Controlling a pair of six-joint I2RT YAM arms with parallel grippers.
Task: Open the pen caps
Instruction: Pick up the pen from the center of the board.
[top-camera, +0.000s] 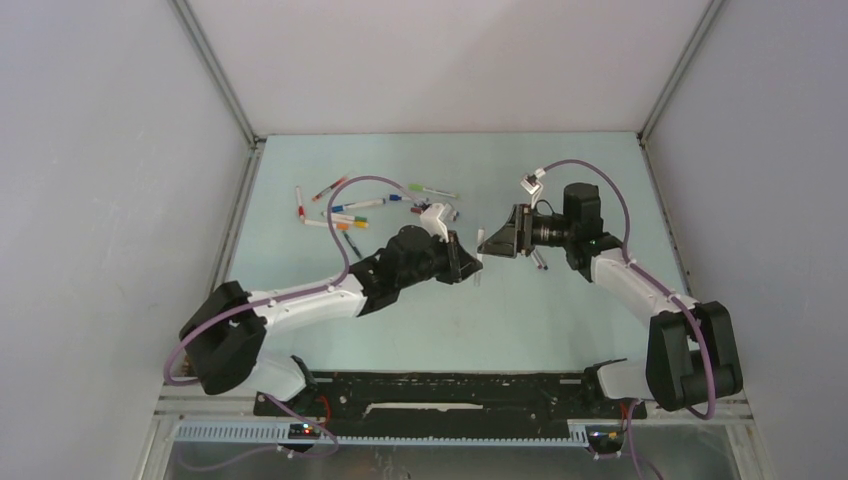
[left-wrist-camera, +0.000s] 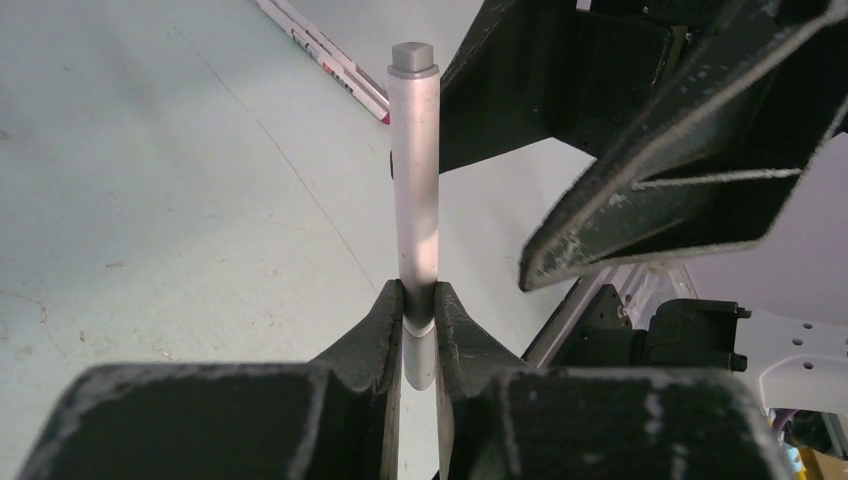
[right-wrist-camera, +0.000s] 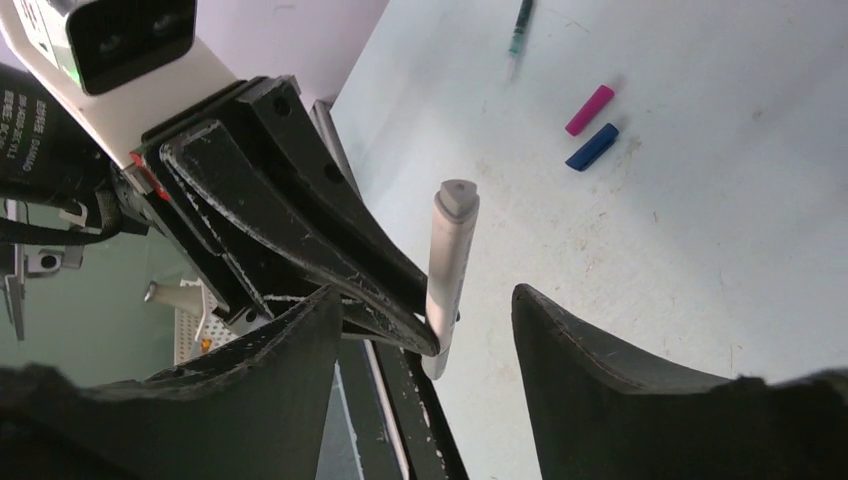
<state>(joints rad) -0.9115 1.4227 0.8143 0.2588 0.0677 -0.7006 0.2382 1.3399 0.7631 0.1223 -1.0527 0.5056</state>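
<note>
Left gripper (left-wrist-camera: 420, 300) clamped on pen (left-wrist-camera: 415, 180), held mid-air above surface (top-camera: 560, 300). Right gripper (right-wrist-camera: 425, 300) wide, just short of grey cap (right-wrist-camera: 458, 197). You risk off-centre closure: pen tilts, slips, or cap stays on.

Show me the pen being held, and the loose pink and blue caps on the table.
held pen (left-wrist-camera: 415, 180), left wrist view, middle of its barrel.
pink cap (right-wrist-camera: 589, 109), right wrist view, its middle.
blue cap (right-wrist-camera: 591, 146), right wrist view, its middle.
</note>
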